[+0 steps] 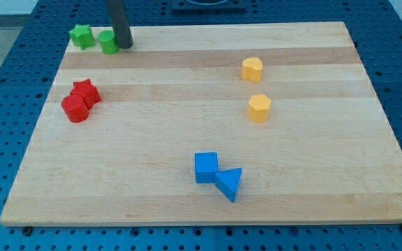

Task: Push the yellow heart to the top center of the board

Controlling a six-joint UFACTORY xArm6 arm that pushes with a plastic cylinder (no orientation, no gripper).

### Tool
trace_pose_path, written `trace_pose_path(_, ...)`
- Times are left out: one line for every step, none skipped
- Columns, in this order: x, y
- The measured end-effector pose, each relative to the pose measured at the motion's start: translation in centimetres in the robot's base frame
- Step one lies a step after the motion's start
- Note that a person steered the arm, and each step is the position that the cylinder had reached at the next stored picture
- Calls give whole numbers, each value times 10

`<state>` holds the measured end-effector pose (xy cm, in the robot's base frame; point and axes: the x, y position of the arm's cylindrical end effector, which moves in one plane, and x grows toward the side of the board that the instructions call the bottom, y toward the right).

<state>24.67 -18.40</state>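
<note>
The yellow heart (252, 68) lies right of the board's centre, in the upper half. A yellow hexagon (259, 107) lies just below it. My tip (125, 45) is at the board's top left, touching the right side of a green cylinder (108, 42). The tip is far to the left of the yellow heart.
A green star (82, 35) sits left of the green cylinder at the top left corner. A red star (86, 92) and a red cylinder (75, 108) touch at the left. A blue cube (206, 167) and a blue triangle (229, 183) touch at the bottom centre.
</note>
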Motion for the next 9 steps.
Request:
trace_pose_path(-5, -19)
trace_pose_path(-6, -19)
trace_pose_path(13, 41)
trace_pose_path(56, 95)
trace_pose_path(75, 99)
trace_pose_path(75, 97)
trace_pose_path(75, 84)
trace_pose_path(74, 52)
trace_pose_path(76, 37)
